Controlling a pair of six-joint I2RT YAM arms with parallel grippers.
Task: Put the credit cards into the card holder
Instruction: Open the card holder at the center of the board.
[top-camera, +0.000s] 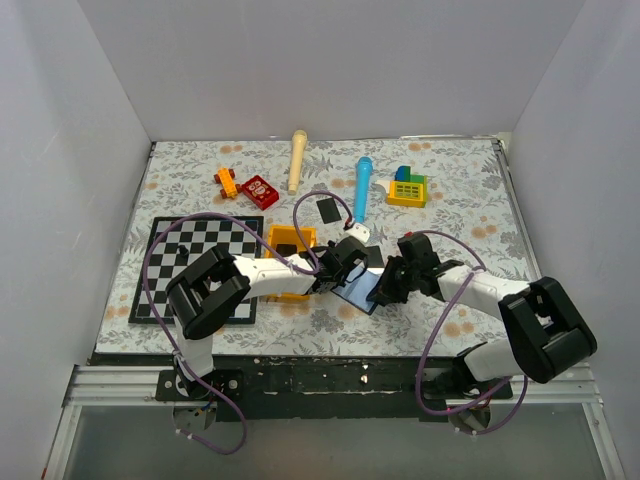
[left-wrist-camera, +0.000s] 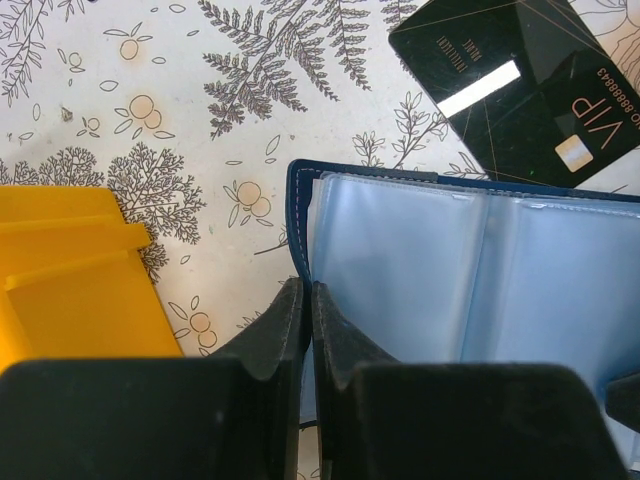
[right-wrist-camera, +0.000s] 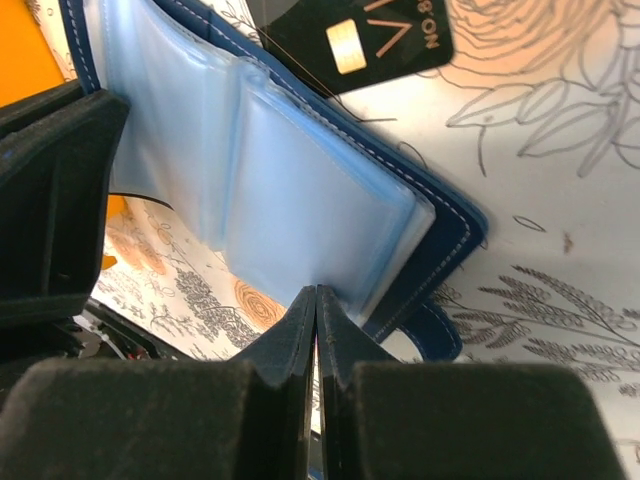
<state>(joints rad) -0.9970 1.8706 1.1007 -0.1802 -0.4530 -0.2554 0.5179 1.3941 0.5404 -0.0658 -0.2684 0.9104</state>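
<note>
Top view: the open card holder (top-camera: 357, 293) lies between the left pincer (top-camera: 337, 275) and the right pincer (top-camera: 380, 290). 
Left wrist: the pincer is clamped on its cover edge, with a credit card (left-wrist-camera: 500, 95) at one o'clock. 
Right wrist: the pincer is closed, seemingly nipping a clear pocket (right-wrist-camera: 300, 190). 
This looks like the holding-open step. Next, one pincer must free itself and fetch that card.

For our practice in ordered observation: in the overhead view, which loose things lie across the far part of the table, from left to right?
orange toy brick → small red block → beige wooden stick → black card → blue stick → yellow toy block set
</note>
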